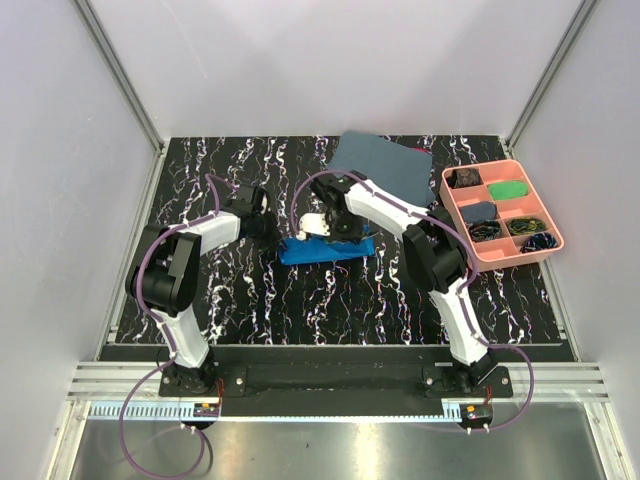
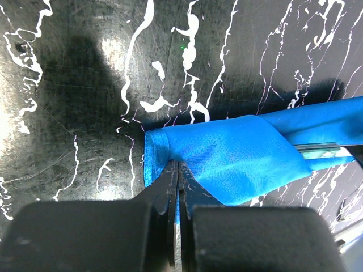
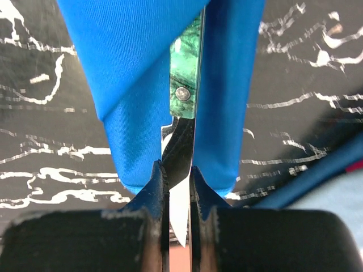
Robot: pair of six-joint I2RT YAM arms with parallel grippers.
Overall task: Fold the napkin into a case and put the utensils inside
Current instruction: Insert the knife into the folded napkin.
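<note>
My left fingers (image 2: pixel 164 190) pinch the case (image 1: pixel 328 248) at its nine o'clock end, mid-table; my right fingers (image 3: pixel 156 190) clamp the knife (image 3: pixel 186 73) by its blade, handle inside. Pushed crooked, it could snag the cloth and drag the fold open.

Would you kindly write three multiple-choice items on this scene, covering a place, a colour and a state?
1. Where does the pink tray stand?
A) at the right side
B) at the left side
C) between the arm bases

2. What colour handle has the utensil in the napkin case?
A) red
B) green
C) yellow

3. The left gripper is:
A) open wide
B) shut on the case's edge
C) shut on a spoon

Answers:
1 A, the top view shows it at the right.
2 B, the right wrist view shows marbled green.
3 B, its fingers pinch blue cloth.
</note>
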